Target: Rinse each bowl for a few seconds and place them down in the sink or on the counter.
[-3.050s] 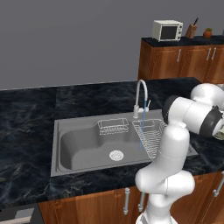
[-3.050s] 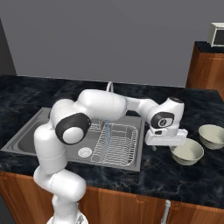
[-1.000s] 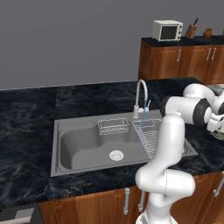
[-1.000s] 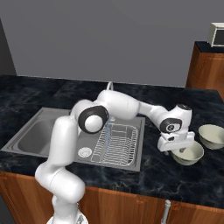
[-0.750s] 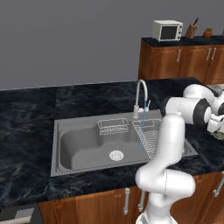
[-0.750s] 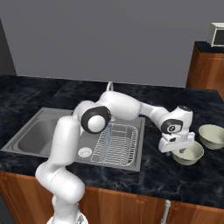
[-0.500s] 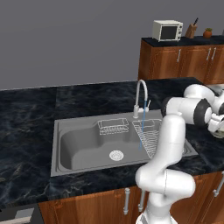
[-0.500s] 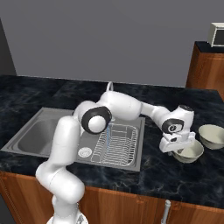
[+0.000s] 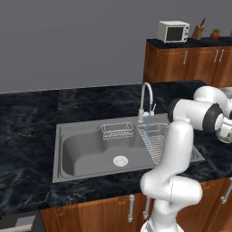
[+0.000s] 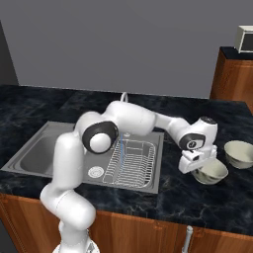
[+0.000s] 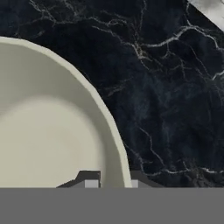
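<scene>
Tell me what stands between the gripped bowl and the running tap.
Nothing visible does. The end effector pinches the rim of the near bowl just above the counter. Leftward toward the faucet's stream lies only bare counter, then the sink's low wire rack. The second bowl sits on the far side.

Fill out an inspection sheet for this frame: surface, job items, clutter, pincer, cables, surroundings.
Surface: black marble counter around a grey steel sink; water runs from the faucet.
Job's things: near bowl held tilted just above the counter right of the sink; second bowl beside it, upright.
Clutter: wire basket in the sink.
Pincer: pincer shut on the near bowl's rim, one finger inside, one outside.
Cables: nothing seen.
Surroundings: microwave on a tall wooden cabinet; grey wall.
</scene>
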Controlling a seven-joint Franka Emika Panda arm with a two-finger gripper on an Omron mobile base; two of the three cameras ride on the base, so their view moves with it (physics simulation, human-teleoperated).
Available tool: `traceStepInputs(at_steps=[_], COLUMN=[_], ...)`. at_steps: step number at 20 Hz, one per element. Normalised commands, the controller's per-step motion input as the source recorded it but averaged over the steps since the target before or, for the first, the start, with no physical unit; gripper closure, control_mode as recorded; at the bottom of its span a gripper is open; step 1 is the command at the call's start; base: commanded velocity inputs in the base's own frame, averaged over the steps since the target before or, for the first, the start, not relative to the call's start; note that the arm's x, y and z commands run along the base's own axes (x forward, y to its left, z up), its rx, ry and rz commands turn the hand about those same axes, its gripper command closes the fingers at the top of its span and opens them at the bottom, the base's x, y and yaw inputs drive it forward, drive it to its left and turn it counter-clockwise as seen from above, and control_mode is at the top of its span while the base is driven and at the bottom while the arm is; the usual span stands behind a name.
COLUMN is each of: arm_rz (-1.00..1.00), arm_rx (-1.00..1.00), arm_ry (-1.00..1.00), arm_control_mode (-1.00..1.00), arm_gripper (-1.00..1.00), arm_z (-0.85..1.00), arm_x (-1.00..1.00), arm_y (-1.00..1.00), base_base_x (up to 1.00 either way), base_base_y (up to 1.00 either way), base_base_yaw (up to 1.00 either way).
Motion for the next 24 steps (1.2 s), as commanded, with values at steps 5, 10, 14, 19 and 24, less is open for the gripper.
traceStepInputs(at_steps=[5,10,14,19,24], arm_rz=[0.32,0.32,0.31,0.30,0.29], arm_rx=[-0.02,-0.04,-0.06,-0.10,-0.13], arm_ry=[-0.04,-0.01,0.00,-0.02,-0.12], arm_control_mode=[-1.00,-1.00,-1.00,-1.00,-1.00], arm_gripper=[1.00,1.00,1.00,1.00,1.00], arm_z=[0.19,0.21,0.23,0.17,0.01], arm_x=[0.00,-0.01,0.00,-0.03,-0.06], arm_y=[0.63,0.66,0.55,0.52,0.49], base_base_x=[0.00,0.00,0.00,0.00,0.00], base_base_y=[0.00,0.00,0.00,0.00,0.00], base_base_yaw=[0.00,0.00,0.00,0.00,0.00])
